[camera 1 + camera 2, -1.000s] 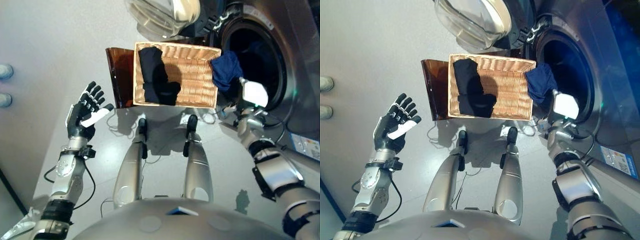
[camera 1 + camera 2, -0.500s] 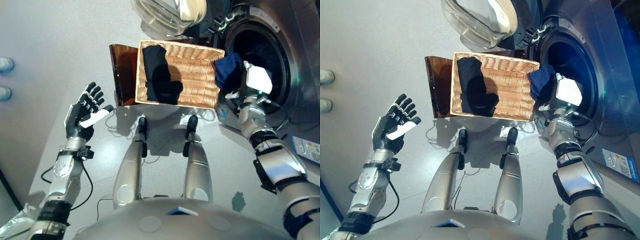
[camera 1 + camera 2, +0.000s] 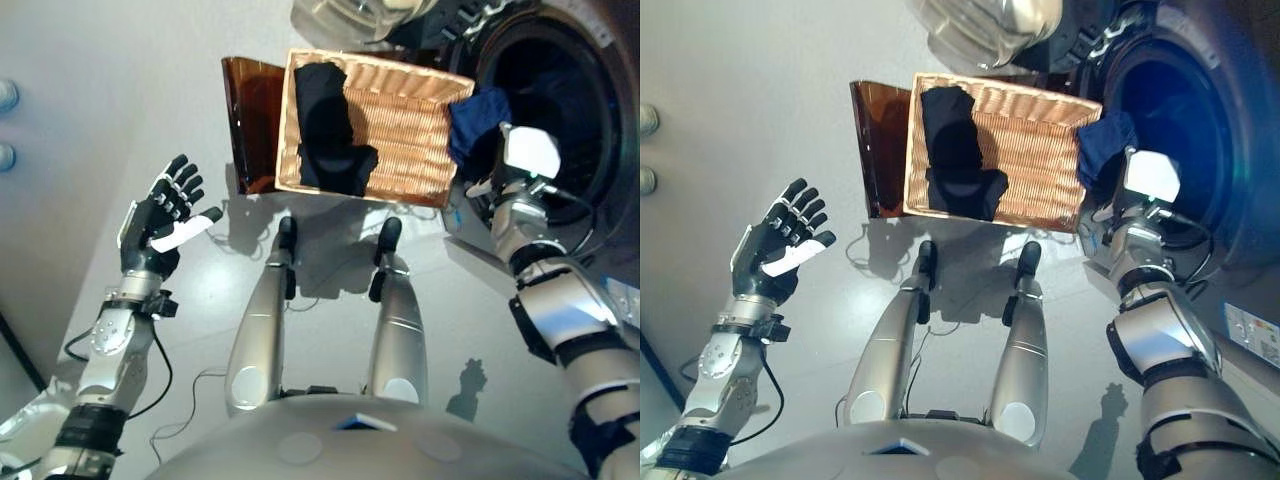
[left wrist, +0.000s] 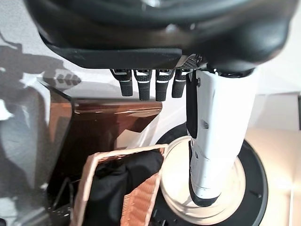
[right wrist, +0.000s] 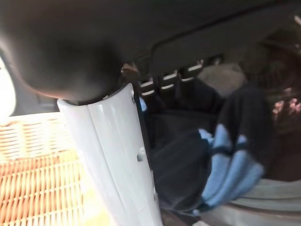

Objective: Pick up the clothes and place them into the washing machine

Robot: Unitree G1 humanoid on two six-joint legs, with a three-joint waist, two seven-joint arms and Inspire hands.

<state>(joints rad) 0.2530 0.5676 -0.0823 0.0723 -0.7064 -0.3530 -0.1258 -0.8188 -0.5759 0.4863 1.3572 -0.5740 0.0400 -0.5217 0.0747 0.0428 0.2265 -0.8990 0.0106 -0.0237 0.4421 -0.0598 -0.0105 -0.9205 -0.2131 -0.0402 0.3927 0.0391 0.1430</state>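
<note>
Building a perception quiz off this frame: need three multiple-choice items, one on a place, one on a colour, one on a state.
1. Where does the black garment lie?
A. in the wicker basket
B. on the floor
C. inside the drum

2. What colour is the cloth at the right robot hand?
A. red
B. dark blue
C. white

3. How is the left robot hand?
A. shut on cloth
B. open, holding nothing
C. resting in the basket

Key: 1 A, it lies on the weave; 2 B, blue folds past the thumb; 3 B, fingers spread, apart from everything.

I count: two garments, one black and one blue; one wicker basket; one washing machine.
</note>
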